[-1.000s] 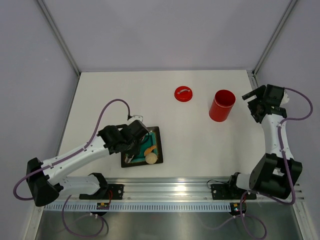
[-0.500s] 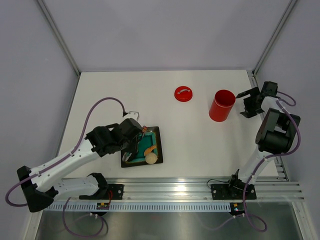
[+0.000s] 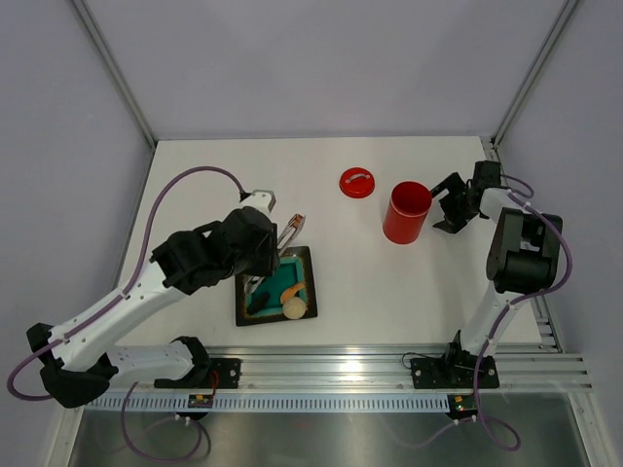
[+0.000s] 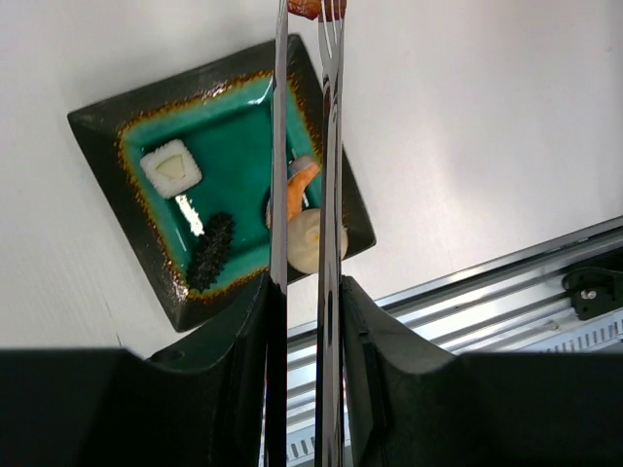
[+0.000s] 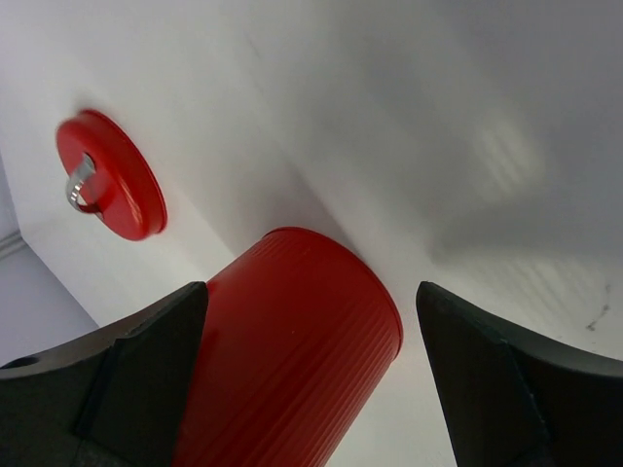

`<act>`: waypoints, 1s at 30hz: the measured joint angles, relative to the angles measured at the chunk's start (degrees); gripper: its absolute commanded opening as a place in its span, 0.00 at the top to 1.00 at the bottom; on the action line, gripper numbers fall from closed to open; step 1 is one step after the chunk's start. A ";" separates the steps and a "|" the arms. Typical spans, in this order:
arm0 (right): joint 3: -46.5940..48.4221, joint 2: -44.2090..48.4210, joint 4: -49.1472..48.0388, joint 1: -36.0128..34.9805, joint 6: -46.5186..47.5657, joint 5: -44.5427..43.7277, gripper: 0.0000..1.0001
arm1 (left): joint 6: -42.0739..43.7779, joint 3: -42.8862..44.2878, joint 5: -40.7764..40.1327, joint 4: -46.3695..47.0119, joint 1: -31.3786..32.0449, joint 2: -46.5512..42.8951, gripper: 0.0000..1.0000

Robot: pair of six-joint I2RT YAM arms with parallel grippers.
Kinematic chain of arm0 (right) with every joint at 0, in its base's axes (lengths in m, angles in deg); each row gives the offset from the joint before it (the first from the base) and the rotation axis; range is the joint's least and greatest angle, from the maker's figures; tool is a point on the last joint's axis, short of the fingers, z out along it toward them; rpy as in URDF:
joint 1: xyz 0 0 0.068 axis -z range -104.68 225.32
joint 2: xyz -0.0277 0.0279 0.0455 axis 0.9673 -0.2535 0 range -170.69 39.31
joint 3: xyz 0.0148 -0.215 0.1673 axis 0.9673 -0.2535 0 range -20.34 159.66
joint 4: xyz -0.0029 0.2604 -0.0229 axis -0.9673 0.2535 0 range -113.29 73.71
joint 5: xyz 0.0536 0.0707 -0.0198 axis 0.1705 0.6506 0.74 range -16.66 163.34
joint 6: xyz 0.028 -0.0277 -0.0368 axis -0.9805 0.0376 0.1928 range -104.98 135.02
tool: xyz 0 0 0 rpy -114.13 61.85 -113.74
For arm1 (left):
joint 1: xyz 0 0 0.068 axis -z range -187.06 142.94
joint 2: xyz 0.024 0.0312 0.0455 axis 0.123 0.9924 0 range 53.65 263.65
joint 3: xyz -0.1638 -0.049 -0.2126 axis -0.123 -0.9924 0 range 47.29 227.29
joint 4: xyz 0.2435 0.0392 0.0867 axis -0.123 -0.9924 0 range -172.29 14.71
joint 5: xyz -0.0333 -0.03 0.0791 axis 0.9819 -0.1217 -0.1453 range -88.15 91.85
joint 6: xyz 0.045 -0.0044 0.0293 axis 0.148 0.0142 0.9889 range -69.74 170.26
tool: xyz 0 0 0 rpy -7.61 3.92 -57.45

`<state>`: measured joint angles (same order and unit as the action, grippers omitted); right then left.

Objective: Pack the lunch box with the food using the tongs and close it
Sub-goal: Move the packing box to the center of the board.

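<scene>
My left gripper (image 4: 305, 292) is shut on the silver tongs (image 4: 279, 146), which hang above the dark plate (image 4: 107, 122). The tong tips pinch a small brown bit (image 4: 313, 8), seen just beyond the plate's far corner in the top view, brown bit (image 3: 296, 221). On the plate lie a white cube (image 4: 171, 167), a dark stick (image 4: 209, 251), an orange piece (image 4: 300, 180) and a beige disc (image 4: 310, 243). The red lunch box (image 3: 407, 211) stands upright and uncovered. My right gripper (image 5: 311, 287) is open with the lunch box (image 5: 292, 341) just in front of its fingertips. The red lid (image 3: 357, 182) lies apart on the table.
The square plate (image 3: 243, 309) sits near the table's front edge, left of centre. A metal rail (image 4: 506, 282) runs along the near edge. Grey walls and frame posts (image 3: 117, 73) bound the table at the back and sides.
The left arm has lifted the tongs with the brown bit off the plate, toward the back right. The right gripper has swung left against the lunch box, which has shifted left.
</scene>
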<state>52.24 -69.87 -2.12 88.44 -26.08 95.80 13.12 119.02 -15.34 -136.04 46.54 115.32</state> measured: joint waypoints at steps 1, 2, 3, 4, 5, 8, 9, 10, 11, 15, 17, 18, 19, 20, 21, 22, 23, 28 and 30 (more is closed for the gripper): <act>-0.76 0.00 -0.15 -0.98 0.15 0.33 0.04 | 0.39 1.33 0.07 0.24 0.00 0.61 1.00; -1.44 0.00 -0.15 -2.01 0.26 0.57 0.04 | 0.81 2.40 0.22 0.61 0.00 1.18 1.00; -2.01 0.00 -0.15 -3.15 0.33 0.74 0.04 | 1.22 3.28 0.46 1.01 0.00 1.60 1.00; -2.51 0.02 -0.20 -4.48 0.35 0.81 0.04 | 1.60 3.98 0.85 1.27 0.00 2.05 1.00; -2.95 0.04 -0.35 -5.79 0.31 0.81 0.04 | 1.84 4.48 1.16 1.38 0.00 2.47 1.00; -4.66 0.39 -0.92 -10.21 -0.15 1.20 0.04 | 2.89 6.01 2.67 1.77 0.00 4.04 1.00; -5.40 0.66 -1.09 -11.89 -0.46 1.22 0.04 | 3.17 6.51 3.21 1.81 0.00 4.59 1.00; -6.14 1.01 -1.40 -13.22 -0.79 1.22 0.04 | 3.45 7.02 3.63 1.81 0.00 5.03 1.00; -6.86 1.46 -1.68 -14.60 -1.18 1.22 0.04 | 3.82 7.56 4.00 1.84 0.00 5.53 1.00; -9.38 3.87 -2.32 -19.47 -2.80 1.25 0.03 | 5.25 9.70 5.31 1.92 0.00 6.78 1.00; -10.08 4.85 -2.67 -21.14 -3.54 1.22 0.03 | 5.92 10.54 6.08 1.97 0.00 7.08 1.00; -10.38 5.20 -2.91 -21.64 -3.78 1.22 0.03 | 6.23 10.80 6.56 1.99 0.00 7.13 1.00; -10.67 5.60 -3.13 -22.27 -4.09 1.16 0.03 | 6.64 11.08 7.19 2.05 0.00 7.13 1.00; -10.95 5.90 -3.37 -22.75 -4.35 1.14 0.03 | 6.97 11.30 7.93 2.16 0.00 7.13 1.00; -11.17 6.10 -3.50 -23.12 -4.61 1.14 0.03 | 7.26 11.52 8.76 2.23 0.00 7.13 1.00; -11.30 6.21 -3.56 -23.39 -4.79 1.09 0.03 | 7.50 11.54 9.57 2.45 0.00 7.13 1.00; -11.41 6.21 -3.67 -23.61 -4.87 1.09 0.03 | 7.72 11.54 10.45 2.62 0.00 7.13 1.00; -11.45 6.36 -3.34 -23.89 -4.81 0.44 0.02 | 8.24 11.54 13.66 3.74 0.00 7.52 1.00; -11.02 6.62 -1.90 -23.91 -4.20 -0.70 0.01 | 8.24 11.52 14.34 4.28 0.00 7.80 1.00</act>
<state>41.22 -63.25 -4.02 64.53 -30.28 95.10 21.36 130.54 -1.00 -131.76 46.54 123.12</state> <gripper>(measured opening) 0.978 0.329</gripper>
